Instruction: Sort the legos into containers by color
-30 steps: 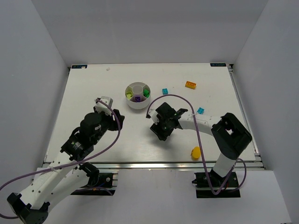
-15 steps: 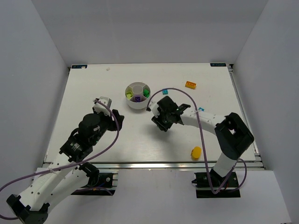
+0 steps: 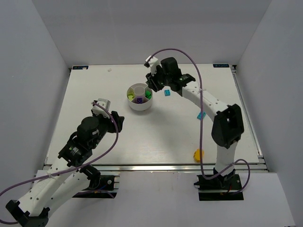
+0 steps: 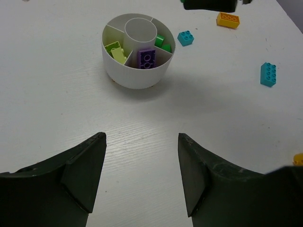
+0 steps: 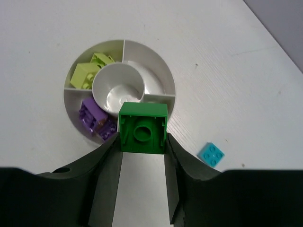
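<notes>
A round white divided dish (image 3: 139,107) stands at the table's middle back, its wedge sections being the containers. Lime legos (image 4: 116,51) lie in one section, a purple brick (image 4: 146,58) in another, green bricks (image 4: 161,42) in a third. My right gripper (image 5: 142,144) is shut on a green brick (image 5: 142,127), held over the dish's rim (image 5: 166,78) beside the green section. Cyan bricks (image 4: 185,38) (image 4: 268,74) and an orange brick (image 4: 227,20) lie loose on the table. My left gripper (image 4: 141,138) is open and holds nothing, well short of the dish.
A yellow object (image 3: 199,153) lies near the front edge at the right. The right arm (image 3: 199,97) stretches over the table's right half and hides part of it. White walls close the table in on three sides.
The right arm swung from the table's middle to the back beside the dish, carrying the green brick. The left arm barely moved.
</notes>
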Tool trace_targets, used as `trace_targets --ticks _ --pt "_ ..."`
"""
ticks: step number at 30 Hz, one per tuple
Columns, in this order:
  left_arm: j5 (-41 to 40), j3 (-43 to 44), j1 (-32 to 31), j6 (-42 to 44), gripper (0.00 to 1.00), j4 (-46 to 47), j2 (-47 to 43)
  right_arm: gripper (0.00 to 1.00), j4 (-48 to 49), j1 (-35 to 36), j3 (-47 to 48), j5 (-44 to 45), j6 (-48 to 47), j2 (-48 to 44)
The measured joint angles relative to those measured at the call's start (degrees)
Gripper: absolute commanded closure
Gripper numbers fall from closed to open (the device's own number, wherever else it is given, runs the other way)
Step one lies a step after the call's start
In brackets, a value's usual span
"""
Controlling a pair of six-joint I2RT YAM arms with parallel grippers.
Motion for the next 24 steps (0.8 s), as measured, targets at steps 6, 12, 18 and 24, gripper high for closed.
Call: trace_targets --ticks 6,12,18,24 --pt "-0.9 0.0 0.0 0.0 0.28 -0.1 -0.3 1.00 -1.5 -1.2 8.8 -3.8 3.6 10.4" --pt "-0.9 0.0 0.0 0.0 0.28 -0.1 -0.6 1.00 -2.6 -3.1 9.2 -5.8 6.5 12.8" --pt "-0.9 0.0 0.0 0.0 0.28 -0.1 -0.7 1.00 -2.0 -4.6 8.6 -8.1 8.0 12.8" --pt "-0.9 0.0 0.0 0.0 0.28 -0.1 -0.7 0.98 -2.1 -4.6 7.9 -9.0 8.0 13.1"
